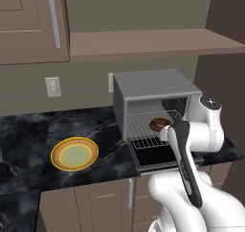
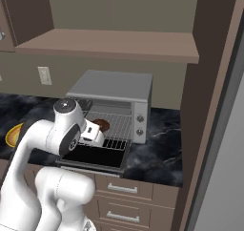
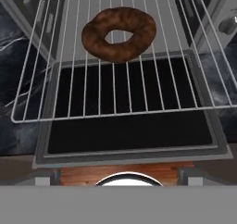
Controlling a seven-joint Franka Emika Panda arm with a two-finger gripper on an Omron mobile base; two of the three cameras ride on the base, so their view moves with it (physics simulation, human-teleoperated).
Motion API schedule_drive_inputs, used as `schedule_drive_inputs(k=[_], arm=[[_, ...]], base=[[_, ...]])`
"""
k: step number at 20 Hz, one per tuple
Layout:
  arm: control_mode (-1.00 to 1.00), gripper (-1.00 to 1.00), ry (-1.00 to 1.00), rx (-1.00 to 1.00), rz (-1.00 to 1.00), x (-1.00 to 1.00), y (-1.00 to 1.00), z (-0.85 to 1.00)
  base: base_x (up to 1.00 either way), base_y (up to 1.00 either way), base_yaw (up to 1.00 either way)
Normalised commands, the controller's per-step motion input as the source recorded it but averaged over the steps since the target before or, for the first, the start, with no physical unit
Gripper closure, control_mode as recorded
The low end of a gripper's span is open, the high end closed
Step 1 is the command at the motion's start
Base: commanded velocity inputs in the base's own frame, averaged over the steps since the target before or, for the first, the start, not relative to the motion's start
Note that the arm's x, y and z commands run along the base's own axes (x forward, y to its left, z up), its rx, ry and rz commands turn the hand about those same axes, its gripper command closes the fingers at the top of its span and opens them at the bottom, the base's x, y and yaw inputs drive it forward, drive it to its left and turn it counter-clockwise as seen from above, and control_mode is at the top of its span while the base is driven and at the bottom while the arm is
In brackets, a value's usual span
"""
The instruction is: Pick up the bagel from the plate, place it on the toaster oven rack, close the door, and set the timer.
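A: Claw state? Start there.

B: The gripper (image 2: 95,132) hangs in front of the toaster oven (image 1: 153,89), above the lowered door (image 3: 129,135). Its jaws stand wide apart and have hold of nothing. In the hand view nothing sits between the tips.

A: Bagel position?

B: The bagel (image 3: 119,33) lies flat on the rack (image 3: 69,89), toward the rack's far end, apart from the gripper. In the left base view the bagel (image 1: 159,124) shows just inside the oven mouth, partly behind the arm.

A: Rack and door?

B: Rack is pulled partway out; its near edge overhangs the dark glass of the door. The door is down, roughly level, with its frame near the counter's (image 1: 28,130) front edge.

A: Controls?

B: Two small knobs (image 2: 140,125) sit on the strip at the oven's right side, one above the other. Their setting is too small to read.

A: Plate?

B: The plate (image 1: 74,154) sits on the dark marble counter well to the left of the oven, bare. A wall outlet (image 1: 53,87) is on the wall behind it.
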Motion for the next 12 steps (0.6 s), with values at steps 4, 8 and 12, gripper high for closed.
schedule_drive_inputs(k=[4,8,12], arm=[[-1.00,-1.00,-0.04,0.02,0.00,-0.32,0.00,-0.27],[-1.00,-1.00,0.00,0.06,0.00,-0.08,0.00,-0.23],[-1.00,-1.00,0.00,0.01,0.00,0.00,0.01,-0.33]], base=[[0.00,0.00,0.00],[0.00,0.00,0.00],[0.00,0.00,0.00]])
